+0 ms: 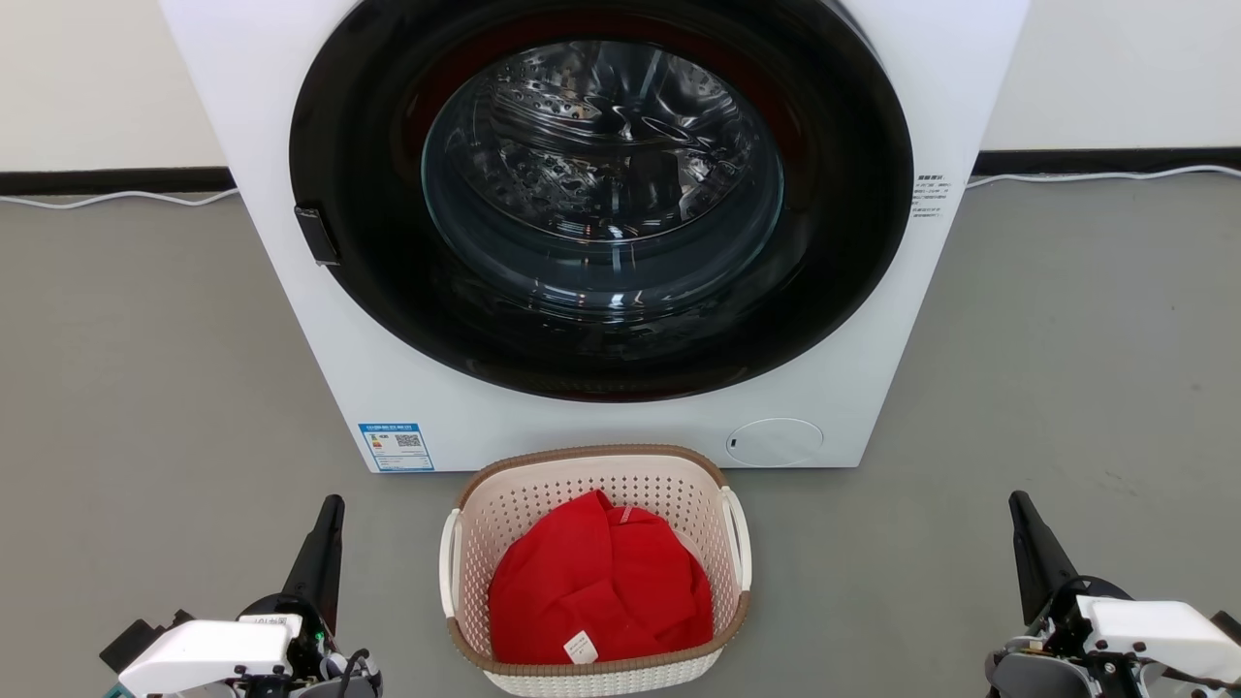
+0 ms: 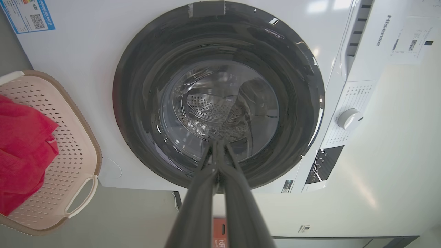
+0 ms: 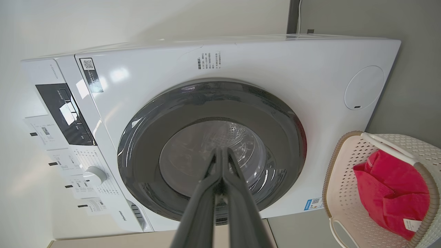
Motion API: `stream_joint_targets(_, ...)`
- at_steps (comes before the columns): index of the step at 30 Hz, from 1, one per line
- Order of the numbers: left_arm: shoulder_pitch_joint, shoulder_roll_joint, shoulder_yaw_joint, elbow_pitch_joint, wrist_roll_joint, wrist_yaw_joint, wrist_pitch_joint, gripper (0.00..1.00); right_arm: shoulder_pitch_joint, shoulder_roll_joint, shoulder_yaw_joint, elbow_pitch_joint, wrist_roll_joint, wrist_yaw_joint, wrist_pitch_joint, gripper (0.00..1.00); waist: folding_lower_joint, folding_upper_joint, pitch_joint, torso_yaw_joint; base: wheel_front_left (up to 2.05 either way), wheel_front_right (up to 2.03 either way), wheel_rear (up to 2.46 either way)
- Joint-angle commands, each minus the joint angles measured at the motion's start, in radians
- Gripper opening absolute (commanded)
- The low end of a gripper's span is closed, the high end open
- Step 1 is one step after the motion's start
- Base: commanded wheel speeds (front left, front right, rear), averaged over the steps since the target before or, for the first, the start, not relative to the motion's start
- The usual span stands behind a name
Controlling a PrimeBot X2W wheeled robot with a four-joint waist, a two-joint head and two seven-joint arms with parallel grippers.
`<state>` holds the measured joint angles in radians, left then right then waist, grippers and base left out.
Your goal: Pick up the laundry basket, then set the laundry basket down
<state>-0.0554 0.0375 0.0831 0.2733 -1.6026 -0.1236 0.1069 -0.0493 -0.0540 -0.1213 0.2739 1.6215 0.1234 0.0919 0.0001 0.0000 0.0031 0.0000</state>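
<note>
Grey floor (image 1: 145, 388), pale wall (image 1: 97, 78). One washing machine (image 1: 582, 436), one laundry basket (image 1: 582, 490) holding one red cloth (image 1: 601, 582). Left gripper (image 1: 332, 504), right gripper (image 1: 1018, 500): both clenched, empty.

Laundry basket (image 1: 504, 514) before washing machine (image 1: 291, 291) — cloth (image 1: 591, 582) inside.

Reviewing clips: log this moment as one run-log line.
stage: pre-pickup | laundry basket: on floor before washing machine, red cloth inside | left gripper: shut, clear of basket | right gripper: shut, clear of basket
</note>
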Motion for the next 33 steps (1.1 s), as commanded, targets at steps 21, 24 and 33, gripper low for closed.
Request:
stream_joint_targets(21, -0.053, 0.013, 0.03, -0.028, -0.006, -0.007, 0.006, 0.0, -0.058, -0.004, 0.018, -0.03, -0.005, 0.007, 0.013, 0.0, -0.0001, 0.0, 0.0, 0.0, 0.0, 0.0, 0.0)
stream_joint_targets(24, -0.053, 0.013, 0.03, -0.028, -0.006, -0.007, 0.006, 0.0, -0.058, -0.004, 0.017, -0.03, -0.005, 0.007, 0.013, 0.0, -0.0001, 0.0, 0.0, 0.0, 0.0, 0.0, 0.0)
stream_joint_targets(33, -0.053, 0.013, 0.03, -0.028, -0.006, -0.007, 0.006, 0.0, -0.058, -0.003, 0.016, -0.03, -0.006, 0.007, 0.014, 0.0, -0.0001, 0.0, 0.0, 0.0, 0.0, 0.0, 0.0)
